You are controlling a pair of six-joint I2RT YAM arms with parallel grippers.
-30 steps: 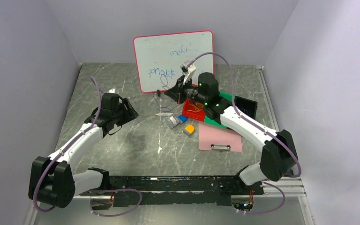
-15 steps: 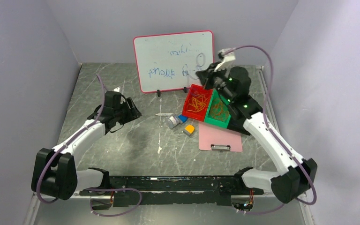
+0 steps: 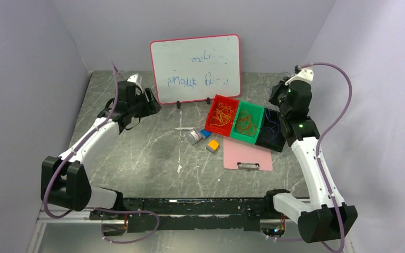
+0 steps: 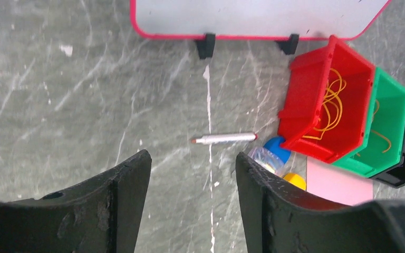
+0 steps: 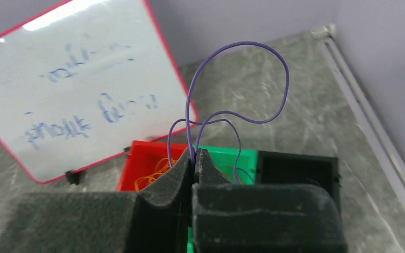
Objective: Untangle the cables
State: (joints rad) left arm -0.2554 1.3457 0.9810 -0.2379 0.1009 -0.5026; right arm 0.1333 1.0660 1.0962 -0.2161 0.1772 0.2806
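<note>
At the right gripper, thin purple cable pinched, loose loops

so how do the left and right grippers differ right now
The left gripper has its fingers apart and holds nothing; the right gripper has its fingers shut on a purple cable. The left is near the whiteboard, the right by the black bin. Both hang above the table.

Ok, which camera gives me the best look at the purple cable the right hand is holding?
Right wrist: the purple cable loops up from the shut right hand that pinches it. In top external the wire is too thin to make out by that hand. Left wrist does not show it.
</note>
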